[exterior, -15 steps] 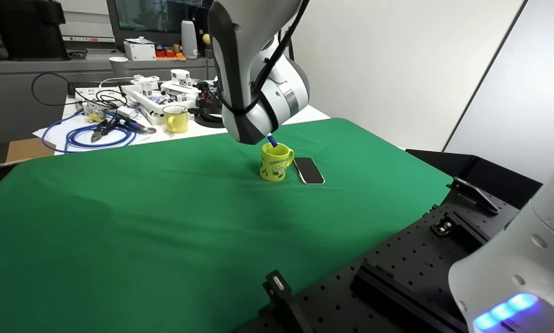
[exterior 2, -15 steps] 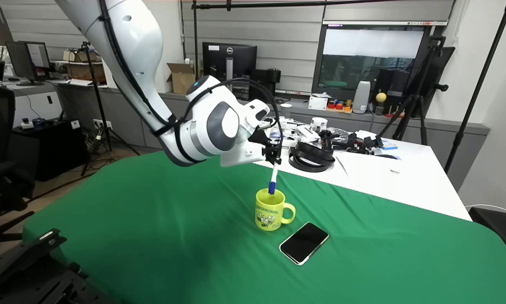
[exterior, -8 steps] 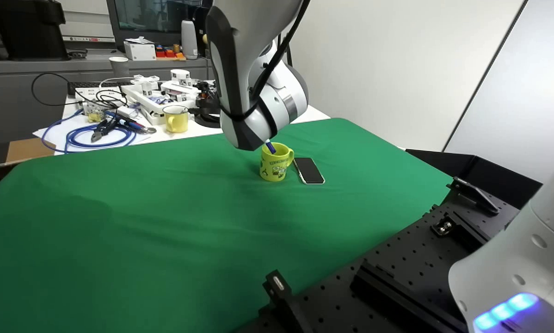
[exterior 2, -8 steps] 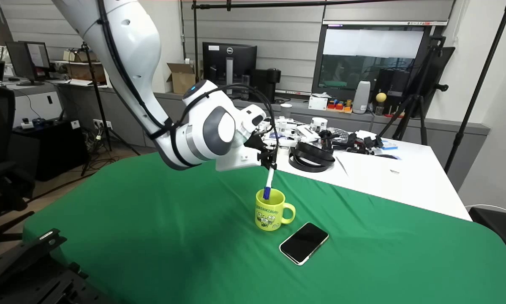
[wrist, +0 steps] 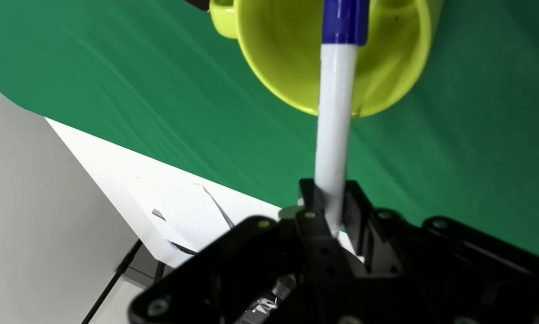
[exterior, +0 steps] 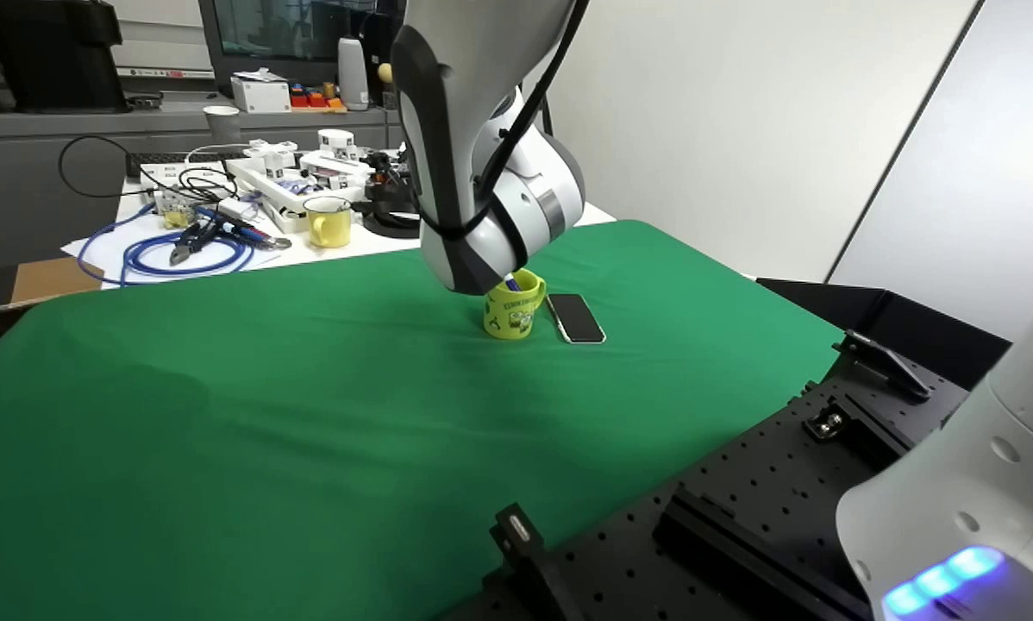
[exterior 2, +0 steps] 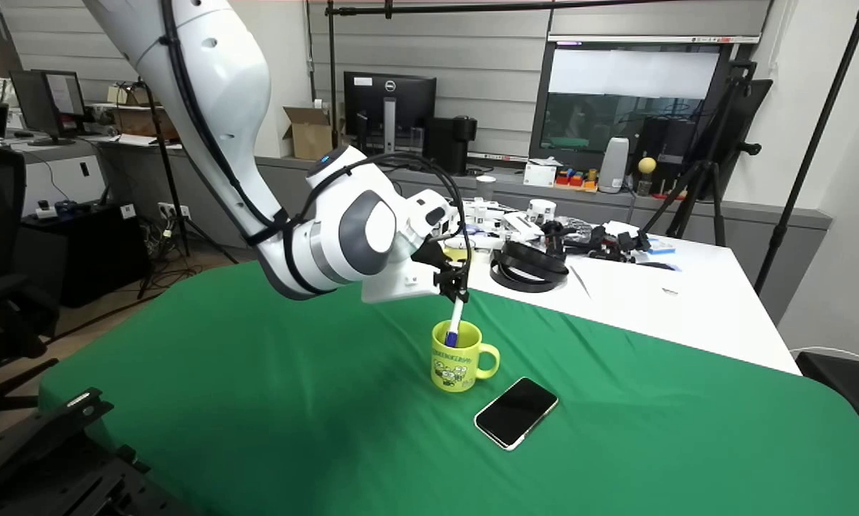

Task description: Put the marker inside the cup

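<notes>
1 DELL logo (exterior 2: pixel 390 85) on a monitor (exterior 2: pixel 371 104) (cup (exterior 2: pixel 451 373) lettering (exterior 2: pixel 452 356) illegible)

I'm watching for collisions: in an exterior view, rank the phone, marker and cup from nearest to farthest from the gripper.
1. Marker, held in the gripper.
2. Cup, standing below the gripper.
3. Phone, lying past the cup, to its lower right in that view.

One marker (wrist: pixel 334 117), one yellow-green cup (exterior 2: pixel 451 369), one phone (exterior 2: pixel 516 413), one end effector (wrist: pixel 330 195)
</notes>
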Available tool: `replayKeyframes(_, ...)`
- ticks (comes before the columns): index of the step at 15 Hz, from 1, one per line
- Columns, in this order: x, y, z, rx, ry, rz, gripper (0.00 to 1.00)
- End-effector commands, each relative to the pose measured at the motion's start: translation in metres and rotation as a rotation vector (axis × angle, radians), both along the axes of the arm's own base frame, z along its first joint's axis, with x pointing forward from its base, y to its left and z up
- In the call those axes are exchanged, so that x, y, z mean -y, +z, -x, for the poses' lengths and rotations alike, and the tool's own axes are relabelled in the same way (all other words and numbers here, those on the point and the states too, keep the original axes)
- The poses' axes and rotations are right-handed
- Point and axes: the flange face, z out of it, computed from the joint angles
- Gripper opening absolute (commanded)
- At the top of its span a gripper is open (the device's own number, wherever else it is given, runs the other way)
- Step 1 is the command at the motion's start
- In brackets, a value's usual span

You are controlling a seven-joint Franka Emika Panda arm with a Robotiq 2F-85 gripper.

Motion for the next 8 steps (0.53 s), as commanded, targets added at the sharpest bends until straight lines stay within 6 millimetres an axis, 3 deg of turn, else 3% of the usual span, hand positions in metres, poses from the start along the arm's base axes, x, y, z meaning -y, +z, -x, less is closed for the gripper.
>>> replayKeyframes(1,0.004,0.009,0.007,-0.002,-0.027,-0.012,0.49)
replayKeyframes(5,0.011,0.019,0.001,0.008,-0.037,0.002,0.76)
replayKeyframes(8,0.015,0.037,-0.005,0.045,-0.041,0.016,0.96)
